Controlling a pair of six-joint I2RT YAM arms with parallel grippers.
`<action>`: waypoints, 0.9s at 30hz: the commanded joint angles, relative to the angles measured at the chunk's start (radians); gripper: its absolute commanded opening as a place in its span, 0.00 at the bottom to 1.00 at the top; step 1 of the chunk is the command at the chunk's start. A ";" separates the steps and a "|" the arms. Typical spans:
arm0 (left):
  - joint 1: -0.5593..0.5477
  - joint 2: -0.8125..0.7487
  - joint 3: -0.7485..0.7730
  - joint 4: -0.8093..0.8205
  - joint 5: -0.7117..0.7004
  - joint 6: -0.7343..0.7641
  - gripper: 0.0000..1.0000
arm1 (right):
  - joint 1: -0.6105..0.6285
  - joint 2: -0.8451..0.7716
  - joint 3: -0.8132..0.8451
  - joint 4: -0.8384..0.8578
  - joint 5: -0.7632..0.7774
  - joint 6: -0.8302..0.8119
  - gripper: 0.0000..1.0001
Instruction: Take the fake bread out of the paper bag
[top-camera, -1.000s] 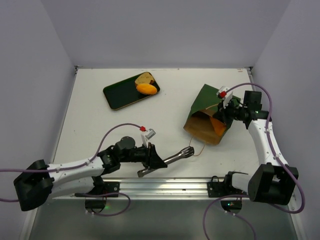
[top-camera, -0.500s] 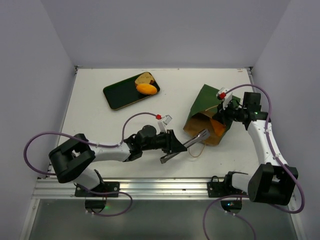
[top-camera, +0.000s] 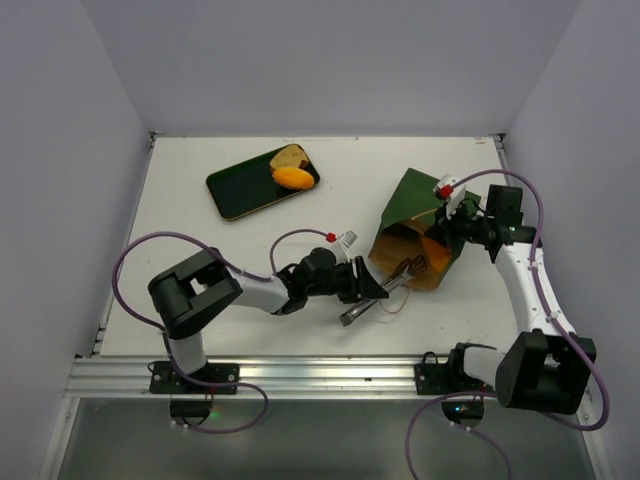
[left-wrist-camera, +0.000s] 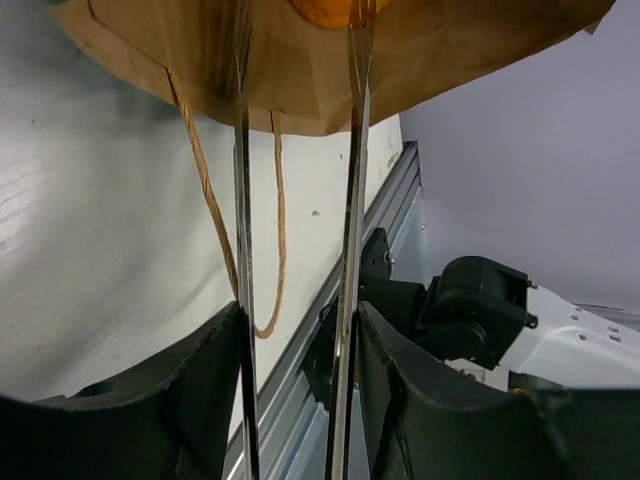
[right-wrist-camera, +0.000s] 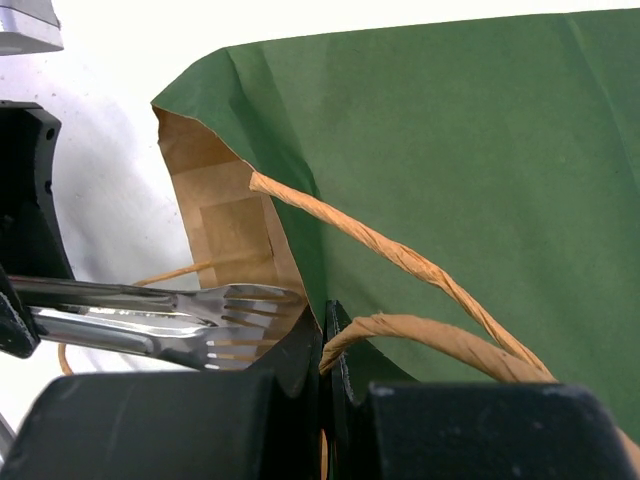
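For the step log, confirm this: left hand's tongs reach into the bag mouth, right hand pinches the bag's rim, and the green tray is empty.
Wrong on the tray: the top external view shows an orange roll and a brown slice lying on it. The tongs, paper bag, left hand and right hand are as you said.

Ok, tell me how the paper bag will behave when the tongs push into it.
Probably light and floppy: the paper bag lies creased on its side. It would likely slide, but the right pincer pins its rim.
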 joint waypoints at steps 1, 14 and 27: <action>-0.006 0.014 0.066 0.096 -0.020 -0.028 0.51 | -0.002 -0.027 -0.011 0.036 -0.046 0.008 0.00; 0.017 0.137 0.137 0.178 0.034 -0.113 0.52 | -0.002 -0.036 -0.017 0.037 -0.061 0.008 0.00; 0.043 0.146 0.132 0.229 0.057 -0.156 0.54 | -0.002 -0.041 -0.018 0.037 -0.067 0.006 0.00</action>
